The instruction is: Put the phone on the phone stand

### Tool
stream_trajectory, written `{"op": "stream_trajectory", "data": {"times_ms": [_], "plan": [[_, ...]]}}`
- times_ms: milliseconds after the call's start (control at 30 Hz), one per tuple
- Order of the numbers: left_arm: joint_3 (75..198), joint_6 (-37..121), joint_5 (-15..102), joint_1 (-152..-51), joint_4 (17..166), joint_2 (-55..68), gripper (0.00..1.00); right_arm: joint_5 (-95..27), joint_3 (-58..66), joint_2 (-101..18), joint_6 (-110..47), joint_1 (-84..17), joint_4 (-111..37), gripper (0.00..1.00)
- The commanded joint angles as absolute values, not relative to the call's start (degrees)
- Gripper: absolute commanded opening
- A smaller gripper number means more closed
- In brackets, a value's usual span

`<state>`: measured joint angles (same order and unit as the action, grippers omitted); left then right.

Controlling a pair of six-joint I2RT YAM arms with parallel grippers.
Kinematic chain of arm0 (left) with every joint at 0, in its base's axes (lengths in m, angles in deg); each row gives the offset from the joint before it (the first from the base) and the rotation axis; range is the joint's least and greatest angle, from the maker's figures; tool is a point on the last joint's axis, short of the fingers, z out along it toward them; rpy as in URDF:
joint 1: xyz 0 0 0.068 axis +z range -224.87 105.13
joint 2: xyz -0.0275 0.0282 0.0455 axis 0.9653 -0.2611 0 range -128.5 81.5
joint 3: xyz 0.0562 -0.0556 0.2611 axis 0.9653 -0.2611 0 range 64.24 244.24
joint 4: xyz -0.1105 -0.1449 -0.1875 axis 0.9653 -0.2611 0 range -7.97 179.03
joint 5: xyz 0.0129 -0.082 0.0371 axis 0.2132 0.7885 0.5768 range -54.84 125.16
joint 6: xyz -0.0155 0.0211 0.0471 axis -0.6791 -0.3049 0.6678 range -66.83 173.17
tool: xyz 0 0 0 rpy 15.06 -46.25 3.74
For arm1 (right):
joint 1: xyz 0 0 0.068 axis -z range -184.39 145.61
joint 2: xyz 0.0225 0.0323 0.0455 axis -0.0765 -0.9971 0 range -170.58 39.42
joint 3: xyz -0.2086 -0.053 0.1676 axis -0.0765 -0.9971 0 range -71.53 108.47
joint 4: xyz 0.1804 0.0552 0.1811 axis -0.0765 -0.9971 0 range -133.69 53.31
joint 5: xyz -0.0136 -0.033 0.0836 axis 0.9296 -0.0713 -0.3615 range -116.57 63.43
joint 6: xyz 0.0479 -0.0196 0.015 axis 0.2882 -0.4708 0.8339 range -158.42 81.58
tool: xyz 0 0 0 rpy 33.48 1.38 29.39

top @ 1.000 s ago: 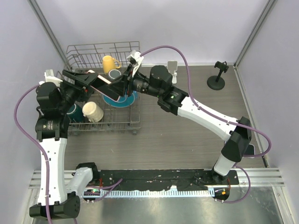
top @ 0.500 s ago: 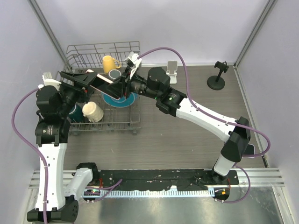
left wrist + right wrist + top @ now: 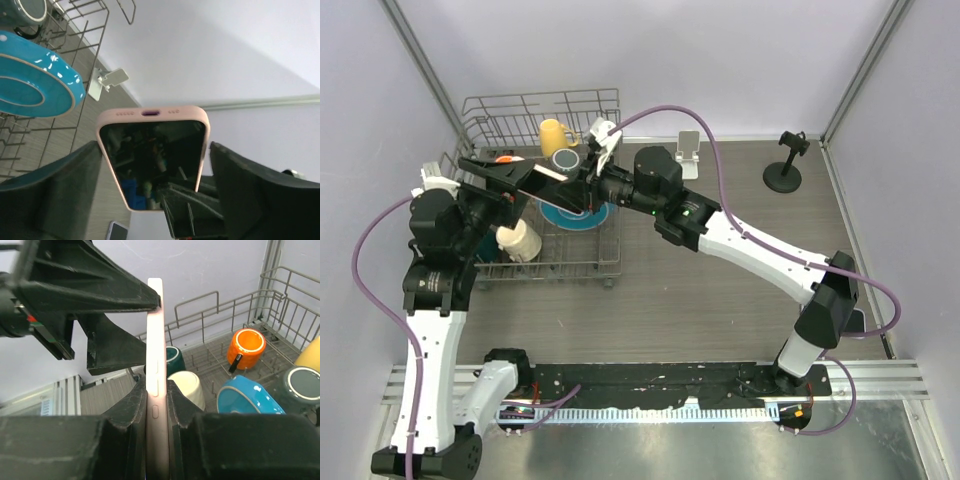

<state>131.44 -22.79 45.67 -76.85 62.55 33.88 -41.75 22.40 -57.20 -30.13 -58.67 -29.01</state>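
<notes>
Phone up in the air above the dish rack, between the two tools, with its screen toward the left wrist camera. Clamped across front and back at one end by the right tool, pads tight on both faces. Flanked along its long edges by the left tool, fingers right beside the pink case; cannot tell whether pressing on it or just off it. Reads as a handover between the arms, mid-step, with the placing itself not yet begun. White phone stand upright on the counter by the back wall, well apart from the phone; black stand farther to the right. Next, most likely: confirm the right tool's hold, spread the left tool clear of the edges, then carry across and lean the phone gently into the cradle without knocking the light stand over.
</notes>
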Motion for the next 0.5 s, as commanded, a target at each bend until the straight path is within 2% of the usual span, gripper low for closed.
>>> {"op": "stream_trajectory", "data": {"times_ms": [0,233,367,467], "plan": [[132.96,-11.47,51.07,-78.03,61.19,36.59,1.00,-42.47,21.64,-51.55,-33.33,-58.18,-27.46,0.00],[138.24,9.02,44.76,-78.03,40.99,40.45,1.00,-50.55,20.05,-49.35,-38.06,-55.19,-29.74,0.01],[138.33,18.17,42.02,-78.03,39.37,43.09,1.00,-55.47,21.46,-48.48,-46.76,-53.35,-39.12,0.01],[137.72,23.44,47.89,-78.03,41.13,42.92,0.99,-61.79,21.02,-46.55,-51.51,-50.71,-46.68,0.01]]}}
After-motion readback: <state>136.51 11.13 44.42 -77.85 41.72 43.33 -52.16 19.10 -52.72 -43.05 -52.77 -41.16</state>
